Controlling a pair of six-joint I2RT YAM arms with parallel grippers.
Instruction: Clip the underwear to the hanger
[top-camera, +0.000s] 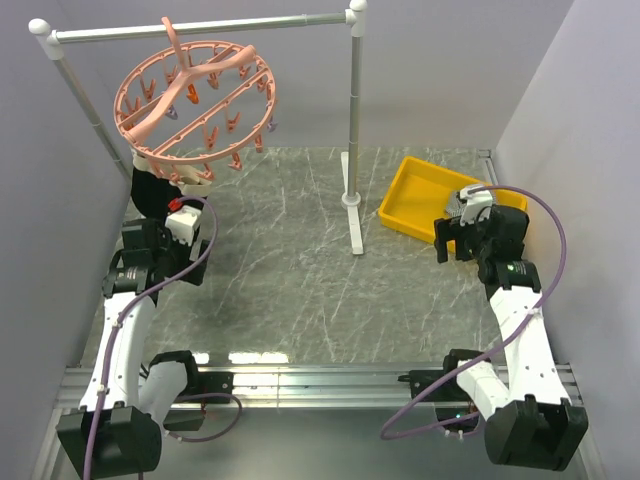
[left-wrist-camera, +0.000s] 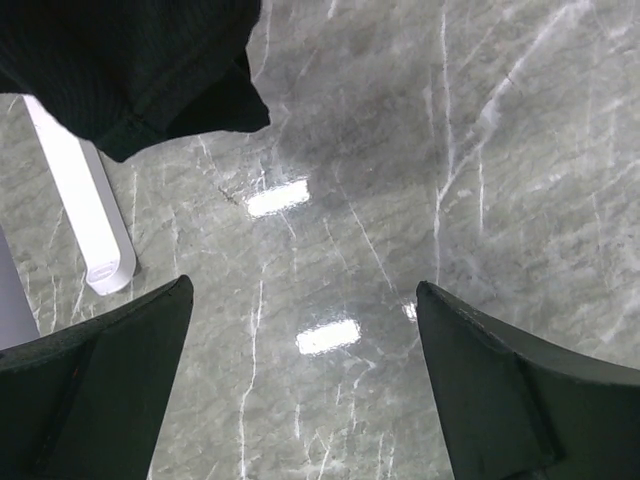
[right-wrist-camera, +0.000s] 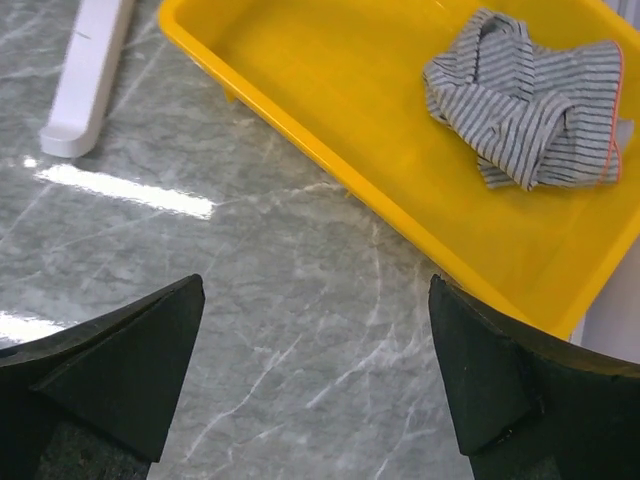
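Right claw (right-wrist-camera: 315, 290) gapes empty over the grey marbled surface (right-wrist-camera: 250, 300), just outside the shallow yellow plastic tray (right-wrist-camera: 330, 120). In that tray lies the crumpled grey striped underwear (right-wrist-camera: 530, 105): light, limp, likely best pinched at a raised fold. Left claw (left-wrist-camera: 305, 290), likewise gaping, hovers well away from the tray.

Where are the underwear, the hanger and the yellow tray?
underwear (right-wrist-camera: 530, 105), right wrist view, middle of the crumpled cloth.
hanger (top-camera: 195, 72), top view, hub where crossbars meet.
yellow tray (right-wrist-camera: 340, 70), right wrist view, bare floor.
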